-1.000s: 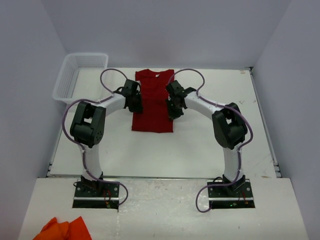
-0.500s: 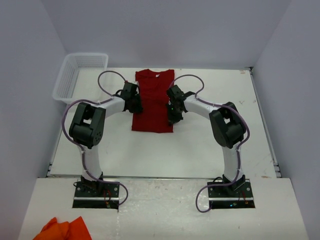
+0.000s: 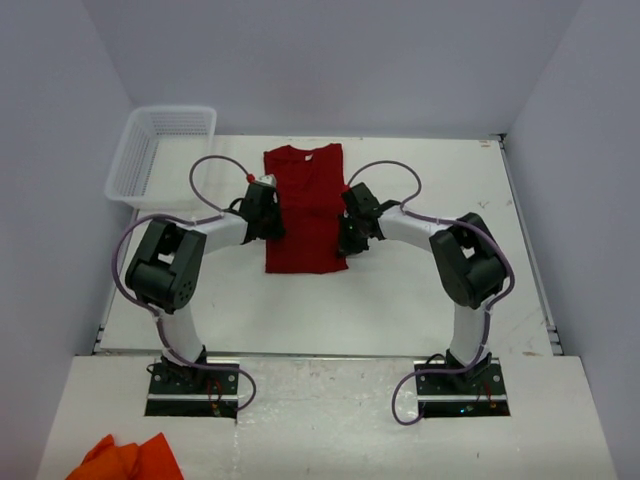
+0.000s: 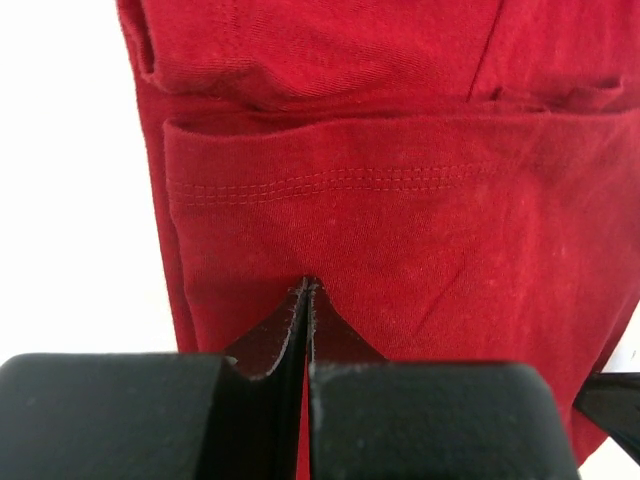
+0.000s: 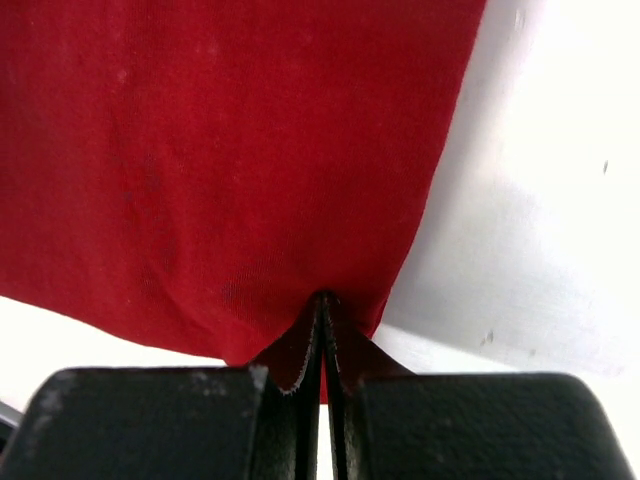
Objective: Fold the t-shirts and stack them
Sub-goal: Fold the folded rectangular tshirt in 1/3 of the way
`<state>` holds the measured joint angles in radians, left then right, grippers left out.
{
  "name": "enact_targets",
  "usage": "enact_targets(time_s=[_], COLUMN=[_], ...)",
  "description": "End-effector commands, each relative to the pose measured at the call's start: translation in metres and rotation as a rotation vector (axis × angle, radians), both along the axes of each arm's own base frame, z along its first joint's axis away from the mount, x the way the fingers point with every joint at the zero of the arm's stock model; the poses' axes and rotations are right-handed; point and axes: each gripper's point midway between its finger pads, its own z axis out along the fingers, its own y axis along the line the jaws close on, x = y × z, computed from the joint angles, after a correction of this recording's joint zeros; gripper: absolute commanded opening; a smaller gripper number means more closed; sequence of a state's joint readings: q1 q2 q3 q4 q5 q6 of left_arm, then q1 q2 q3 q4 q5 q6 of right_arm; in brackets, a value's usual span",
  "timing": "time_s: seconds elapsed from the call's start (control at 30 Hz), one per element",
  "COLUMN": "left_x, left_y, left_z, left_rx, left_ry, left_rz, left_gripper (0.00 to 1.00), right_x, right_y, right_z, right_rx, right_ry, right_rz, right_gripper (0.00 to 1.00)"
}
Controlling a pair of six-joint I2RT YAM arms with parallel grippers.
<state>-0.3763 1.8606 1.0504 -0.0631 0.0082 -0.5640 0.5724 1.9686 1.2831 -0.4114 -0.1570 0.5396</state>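
Folding looks partway done: the dark crimson cotton t-shirt (image 3: 305, 210) lies flat in the middle of the white desk (image 3: 420, 290), narrowed into a long strip with its sleeves tucked in and its neck at the far end. Crosswise folds and stacking appear to remain. The left fingers (image 4: 150, 410) and right fingers (image 5: 480, 420) are closed, pinching its left and right edges. The fabric looks soft and lightly creased.

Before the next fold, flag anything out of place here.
An orange cloth lies crumpled at the left end of the near ledge, far from the red t-shirt on the table. Nothing else stands out.
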Motion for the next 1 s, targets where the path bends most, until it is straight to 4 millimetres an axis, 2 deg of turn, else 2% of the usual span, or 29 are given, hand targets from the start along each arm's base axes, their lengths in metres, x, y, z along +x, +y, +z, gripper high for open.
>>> enact_targets(time_s=[0.0,0.2,0.53,0.8,0.97], left_x=[-0.064,-0.092,-0.126,-0.153,-0.16], left_y=[0.017,0.023,0.03,0.034,0.035], left_z=[-0.04,-0.041,-0.036,-0.035,-0.033], left_rx=[0.102,0.101,0.09,0.076,0.072], left_ry=[0.196,0.199,0.185,0.176,0.162], left_rz=[-0.007,-0.009,-0.014,-0.014,-0.02], left_gripper=[0.0,0.0,0.0,0.0,0.0], right_x=[-0.054,-0.087,-0.141,-0.171,-0.188], right_y=[-0.024,-0.029,-0.044,-0.057,-0.066], right_z=[-0.039,-0.039,-0.046,-0.05,-0.051], right_rx=[-0.112,-0.098,-0.109,-0.097,-0.094], right_ry=[0.142,0.146,0.16,0.161,0.158], right_rz=[-0.003,-0.016,-0.055,-0.119,-0.142], right_gripper=[0.0,0.0,0.0,0.0,0.0])
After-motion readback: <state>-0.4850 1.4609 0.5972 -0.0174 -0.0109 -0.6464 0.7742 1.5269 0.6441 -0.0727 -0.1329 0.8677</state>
